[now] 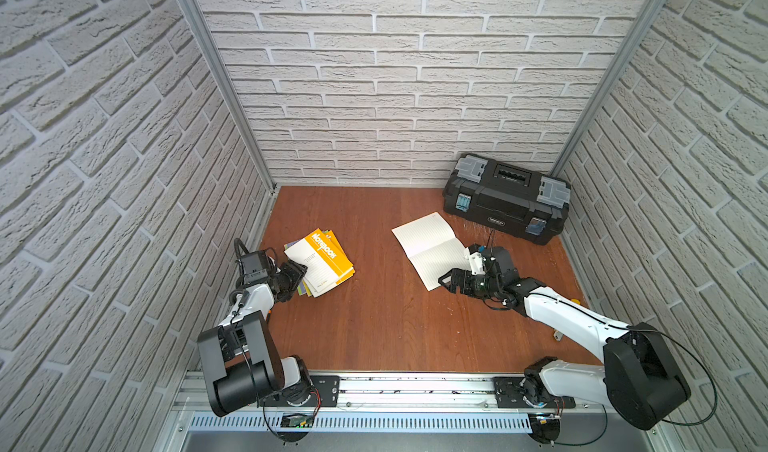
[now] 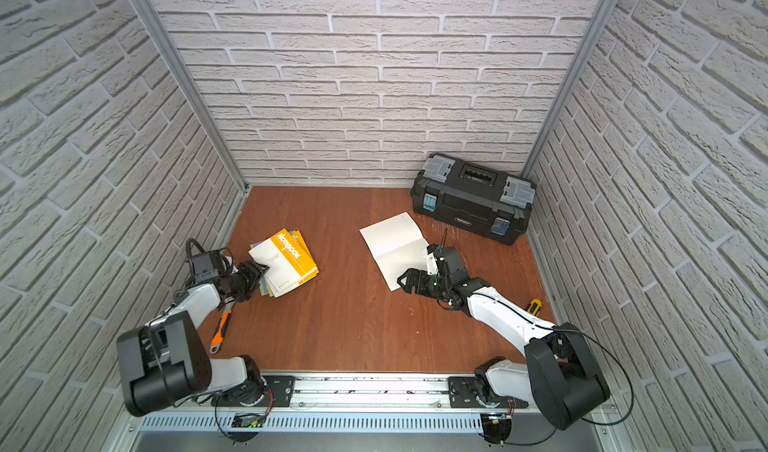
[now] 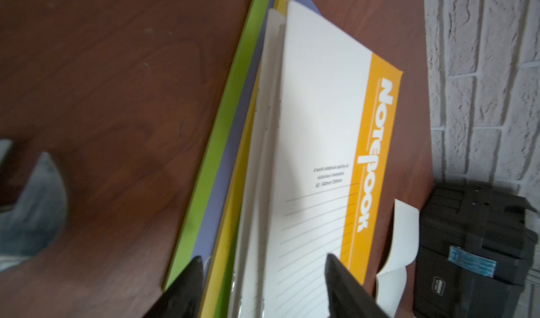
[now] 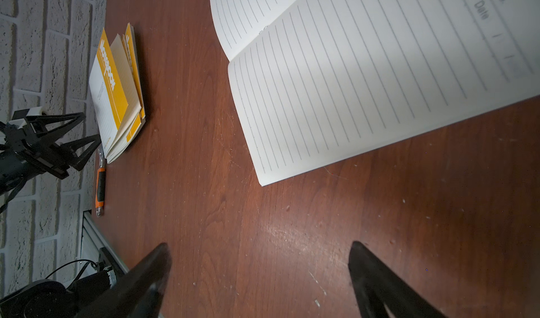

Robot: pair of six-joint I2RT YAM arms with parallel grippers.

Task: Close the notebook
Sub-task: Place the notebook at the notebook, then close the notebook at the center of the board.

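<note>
Right hand point(image 1: 444, 283), jaws apart, at 5 o'clock corner of notebook point(image 1: 428, 248). Notebook lies spread flat, 1 o'clock of worktop point(image 1: 374, 325) centre; long axis 11–5 o'clock, spine toward 2. Left hand point(image 1: 302, 273) unclenched beside stack point(image 1: 328, 258).

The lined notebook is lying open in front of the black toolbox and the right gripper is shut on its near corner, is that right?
Not quite. The right gripper is open, its fingers spread over bare table just short of the open notebook, holding nothing; the right wrist view shows this. The notebook does lie open in front of the black toolbox.
</note>
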